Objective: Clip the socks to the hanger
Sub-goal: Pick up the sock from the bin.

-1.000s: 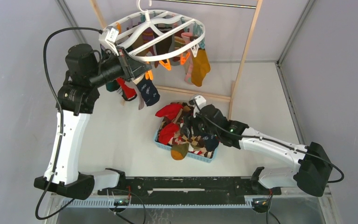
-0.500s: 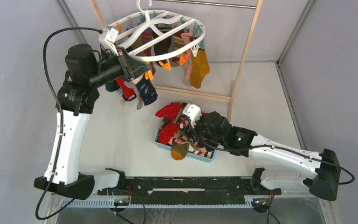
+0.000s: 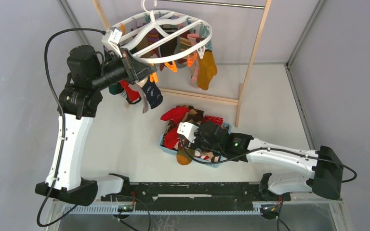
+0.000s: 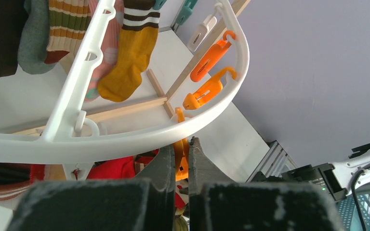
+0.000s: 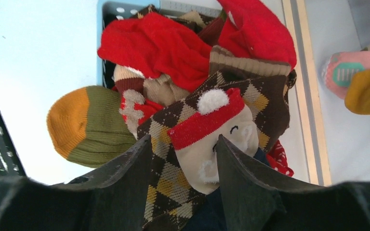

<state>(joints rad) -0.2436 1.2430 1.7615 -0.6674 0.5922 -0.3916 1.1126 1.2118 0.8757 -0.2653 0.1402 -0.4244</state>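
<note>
The white oval hanger [image 3: 171, 58] hangs at the back with socks clipped under it, among them a mustard one [image 3: 207, 70] and a navy one [image 3: 153, 94]. My left gripper [image 3: 147, 73] is raised to its front rim [image 4: 125, 139] and shut on an orange clip [image 4: 180, 161]. More socks [image 3: 176, 114] are heaped in a blue basket [image 3: 207, 163]. My right gripper [image 3: 192, 143] is low over that heap and open [image 5: 183, 144]. Its jaws straddle a cream Santa-face sock [image 5: 212, 139] lying on a brown argyle sock [image 5: 166, 139]. A red sock [image 5: 159, 45] and a green-orange sock [image 5: 89, 127] lie beyond.
Light wooden frame poles [image 3: 253, 57] stand around the hanger, with a wooden bar [image 3: 197, 96] on the floor just behind the basket. Spare orange clips [image 4: 207, 91] dangle from the rim. A black rail [image 3: 192, 190] runs along the near edge.
My right arm has turned its wrist over the sock heap, its jaws narrowing a little. The left arm and the hanger have stayed put.
</note>
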